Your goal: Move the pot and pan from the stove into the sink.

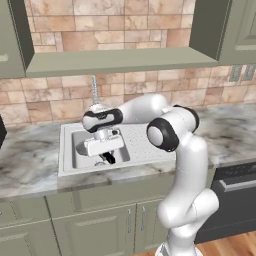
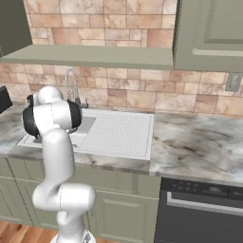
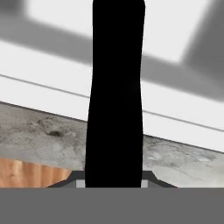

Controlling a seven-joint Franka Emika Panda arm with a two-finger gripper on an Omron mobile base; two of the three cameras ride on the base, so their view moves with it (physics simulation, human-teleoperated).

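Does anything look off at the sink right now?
Nothing spilled or damaged. The gripper hangs over the sink basin, closed on a long black handle, apparently the pan's; the pan's bowl isn't visible.

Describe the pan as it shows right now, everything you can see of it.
Of the pan, the long straight black handle shows in the hand view, running up from between the gripper's fingertips, which are shut on it. It hangs over the sink basin, with the counter edge below. In the left base view a dark bit shows under the gripper. The steel bowl can't be made out.

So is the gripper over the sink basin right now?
Yes, the gripper hangs over the sink basin, closed on the pan's black handle.
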